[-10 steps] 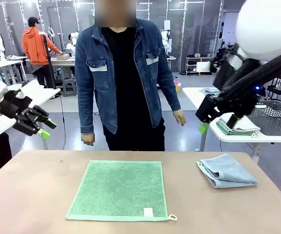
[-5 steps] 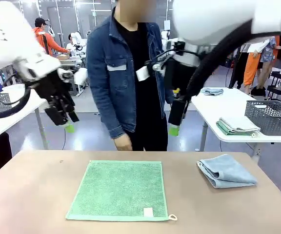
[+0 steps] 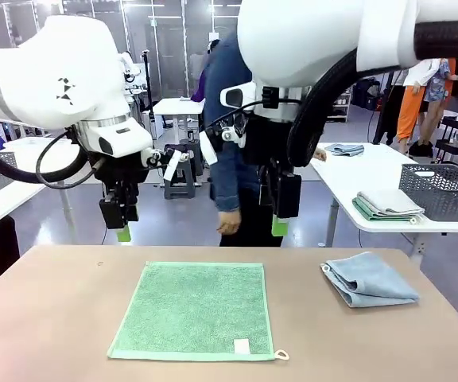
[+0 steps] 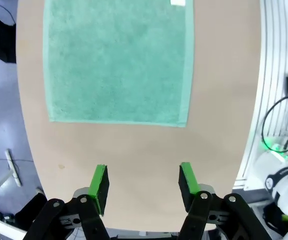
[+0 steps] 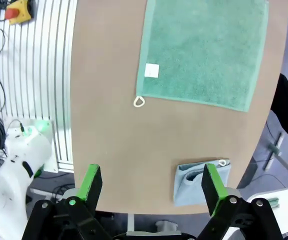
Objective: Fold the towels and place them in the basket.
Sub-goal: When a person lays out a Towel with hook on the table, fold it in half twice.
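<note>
From the front I see the green towel [image 3: 193, 310] spread flat mid-table, the blue towel [image 3: 368, 278] loosely folded to its right, well apart, and a grey basket [image 3: 444, 191] on the side table beyond. The left gripper [image 3: 123, 231] and right gripper [image 3: 280, 225] hang above the far edge, side-on, so I cannot judge their jaws here. My left wrist camera shows parted, empty fingers over bare table beside the green towel. The right wrist camera shows wide-open jaws, plus that towel's corner loop [image 5: 139, 102] and white tag [image 5: 152, 70]
</note>
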You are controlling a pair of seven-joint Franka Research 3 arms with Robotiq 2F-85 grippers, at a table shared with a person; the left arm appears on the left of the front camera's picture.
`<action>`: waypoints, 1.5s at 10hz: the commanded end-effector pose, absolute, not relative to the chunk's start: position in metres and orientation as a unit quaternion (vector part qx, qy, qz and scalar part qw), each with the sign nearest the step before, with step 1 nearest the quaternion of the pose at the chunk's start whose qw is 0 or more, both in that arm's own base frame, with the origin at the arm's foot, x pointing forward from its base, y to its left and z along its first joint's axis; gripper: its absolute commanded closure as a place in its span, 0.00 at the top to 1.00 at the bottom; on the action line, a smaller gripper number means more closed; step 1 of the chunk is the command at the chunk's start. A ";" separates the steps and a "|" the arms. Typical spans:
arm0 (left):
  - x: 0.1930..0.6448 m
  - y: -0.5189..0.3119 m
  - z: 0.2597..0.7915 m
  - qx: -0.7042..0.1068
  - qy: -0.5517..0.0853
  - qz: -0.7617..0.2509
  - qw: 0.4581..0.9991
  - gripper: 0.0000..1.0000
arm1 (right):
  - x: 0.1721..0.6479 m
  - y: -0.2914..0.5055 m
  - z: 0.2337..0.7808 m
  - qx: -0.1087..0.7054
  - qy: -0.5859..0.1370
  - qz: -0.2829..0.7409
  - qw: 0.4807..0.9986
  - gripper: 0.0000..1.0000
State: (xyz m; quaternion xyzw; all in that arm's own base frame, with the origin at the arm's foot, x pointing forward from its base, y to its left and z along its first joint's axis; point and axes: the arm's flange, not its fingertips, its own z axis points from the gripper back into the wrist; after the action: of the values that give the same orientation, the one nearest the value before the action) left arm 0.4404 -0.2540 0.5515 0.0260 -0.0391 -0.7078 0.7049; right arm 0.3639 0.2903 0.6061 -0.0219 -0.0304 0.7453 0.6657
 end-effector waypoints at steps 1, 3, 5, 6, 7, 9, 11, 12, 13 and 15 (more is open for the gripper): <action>0.443 -0.255 0.560 0.033 -0.018 -0.704 0.709 0.72 | 0.371 0.285 0.603 -0.029 -0.035 0.752 0.657 1.00; 0.441 -0.253 0.549 0.027 -0.031 -0.708 0.705 0.72 | 0.366 0.289 0.605 -0.024 -0.029 0.748 0.663 1.00; 0.441 -0.253 0.549 0.027 -0.031 -0.708 0.705 0.72 | 0.366 0.289 0.605 -0.024 -0.029 0.748 0.663 1.00; 0.441 -0.253 0.549 0.027 -0.031 -0.708 0.705 0.72 | 0.366 0.289 0.605 -0.024 -0.029 0.748 0.663 1.00; 0.441 -0.253 0.549 0.027 -0.031 -0.708 0.705 0.72 | 0.366 0.289 0.605 -0.024 -0.029 0.748 0.663 1.00; 0.428 -0.250 0.551 0.029 -0.033 -0.707 0.706 0.72 | 0.365 0.291 0.588 -0.022 -0.037 0.748 0.663 1.00; 0.408 -0.239 0.545 0.017 -0.043 -0.705 0.708 0.72 | 0.369 0.283 0.549 -0.008 -0.052 0.726 0.686 1.00; 0.398 -0.237 0.538 0.018 -0.042 -0.707 0.706 0.72 | 0.370 0.281 0.527 0.001 -0.061 0.718 0.693 1.00; 0.387 -0.235 0.529 0.021 -0.037 -0.702 0.711 0.72 | 0.368 0.279 0.511 0.002 -0.074 0.701 0.709 1.00; 0.369 -0.226 0.506 0.011 -0.028 -0.689 0.724 0.72 | 0.363 0.278 0.477 0.013 -0.072 0.679 0.731 1.00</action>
State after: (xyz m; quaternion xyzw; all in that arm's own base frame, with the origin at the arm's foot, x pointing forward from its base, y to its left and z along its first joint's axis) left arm 0.3811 -0.2313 0.5165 0.0198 -0.0142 -0.7027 0.7110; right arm 0.3729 0.2791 0.4866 0.0089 -0.0588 0.6990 0.7127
